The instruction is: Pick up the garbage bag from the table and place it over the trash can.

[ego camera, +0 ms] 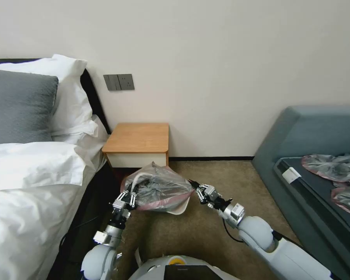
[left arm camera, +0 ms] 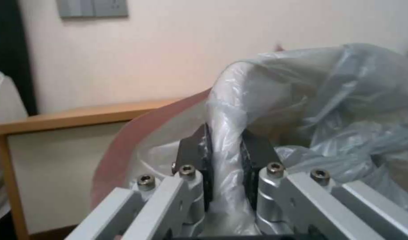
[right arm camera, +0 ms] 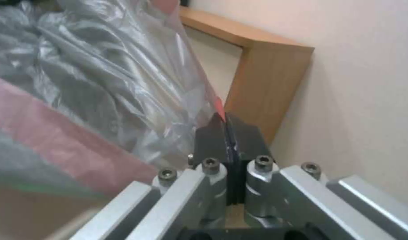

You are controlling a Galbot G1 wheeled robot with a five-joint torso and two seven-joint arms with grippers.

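Grey-silver garbage bag with a pink-red rim, above a cream-beige trash can.

The surface is orange-brown wood with a white drawer front; carpet tan, sofa blue-grey, bed linen white, pillow grey.

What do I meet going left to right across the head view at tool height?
Bed → left tool → garbage bag stretched over the trash can → right tool → sofa carrying spare bags.

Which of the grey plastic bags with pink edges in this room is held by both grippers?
The garbage bag stretched over the trash can, pinched by the left gripper and right gripper. The other bags lie untouched on the sofa.
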